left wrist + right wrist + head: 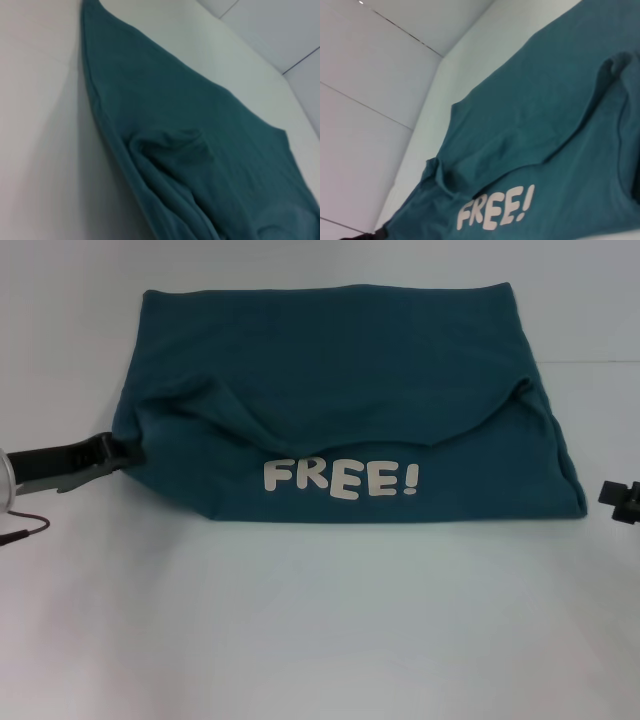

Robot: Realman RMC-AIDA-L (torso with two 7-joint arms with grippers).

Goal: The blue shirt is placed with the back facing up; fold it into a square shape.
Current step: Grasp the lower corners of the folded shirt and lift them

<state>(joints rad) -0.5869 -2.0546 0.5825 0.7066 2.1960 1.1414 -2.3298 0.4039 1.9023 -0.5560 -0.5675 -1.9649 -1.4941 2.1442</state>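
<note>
White table (320,640) under folded blue shirt (330,360)

The blue shirt (340,390) fills the middle of the white table (320,640); the near side is bare; the left gripper (128,452) blocks its left edge.

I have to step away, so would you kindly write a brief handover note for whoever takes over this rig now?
Left gripper: at the blue shirt's left edge, touching the cloth.
Right gripper: off the shirt's right side, clear of the cloth.
Shirt: on the white table with its left edge lifted, partly folded into a wide rectangle, the FREE! lettering showing on the near band.
Done: first folds.
Left: fold it down to a square and tidy the bunched upper layer.
</note>
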